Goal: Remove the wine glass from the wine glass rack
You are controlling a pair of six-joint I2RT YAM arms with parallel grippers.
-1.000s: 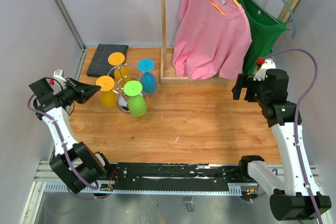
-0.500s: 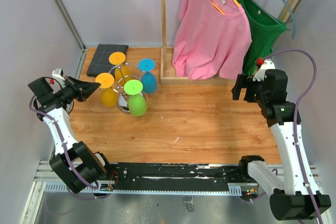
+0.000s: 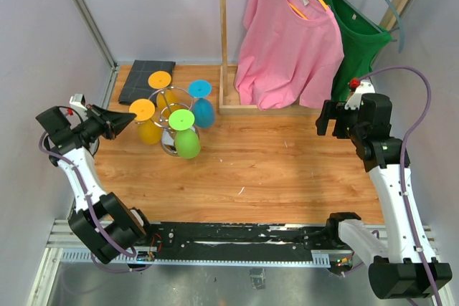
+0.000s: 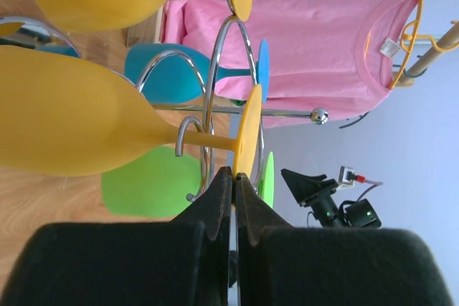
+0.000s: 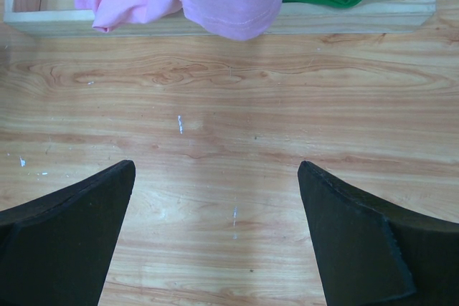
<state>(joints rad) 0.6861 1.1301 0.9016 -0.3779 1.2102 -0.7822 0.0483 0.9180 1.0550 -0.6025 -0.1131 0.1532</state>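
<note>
My left tool (image 4: 233, 177) pinches the foot rim of the yellow wine glass (image 4: 72, 127), hung on the left of the wine glass rack (image 4: 287, 112). So thin a hold may slip, or the stem snag the wire.

At bottom centre the gripper (image 4: 233, 178) has its black fingers pressed together, tips meeting the lower edge of the foot of the yellow wine glass (image 4: 79, 130). That glass spans the left, its stem hooked in the chrome wine glass rack (image 4: 215, 62). A pink shirt (image 4: 323, 48) fills the upper right.
</note>
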